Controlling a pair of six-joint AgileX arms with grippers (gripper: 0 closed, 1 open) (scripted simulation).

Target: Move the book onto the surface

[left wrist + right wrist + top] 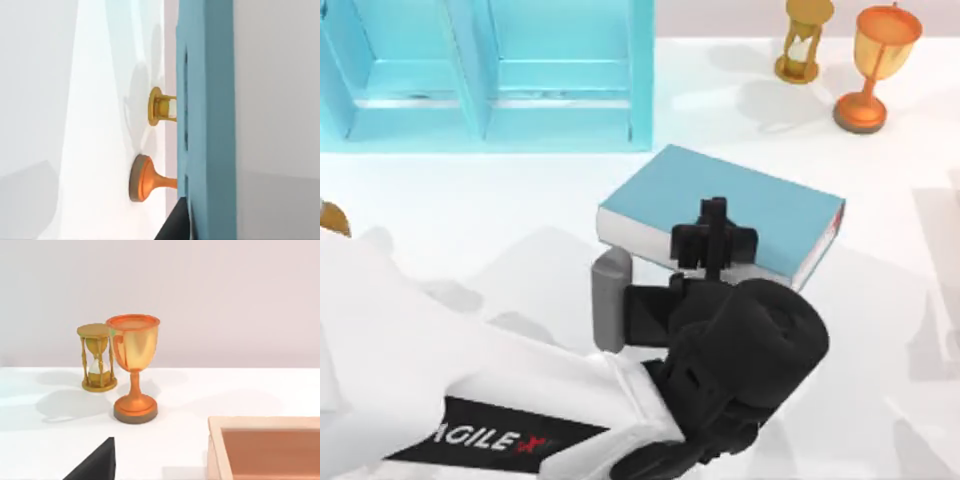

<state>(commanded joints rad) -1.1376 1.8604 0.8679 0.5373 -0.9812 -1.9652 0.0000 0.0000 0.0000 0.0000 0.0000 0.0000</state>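
Observation:
The light-blue book point(740, 205) with white page edges and a small red mark at its right corner is held level in the air in front of the turquoise cabinet. My left gripper point(713, 240) is shut on the book's near edge, with one black finger lying on the cover. In the left wrist view the book point(207, 120) shows edge-on beside a black finger point(175, 227). Below it spreads the surface point(470, 215), the white tabletop. The book does not touch the tabletop. My right gripper point(95, 465) is parked off to the right, facing the trophy.
The turquoise shelf cabinet point(490, 75) stands at the back left. At the back right stand a golden hourglass point(803, 40) and an orange trophy cup point(880, 60). A wooden tray point(270, 447) sits near the right arm. A small orange object point(330, 218) lies at the left edge.

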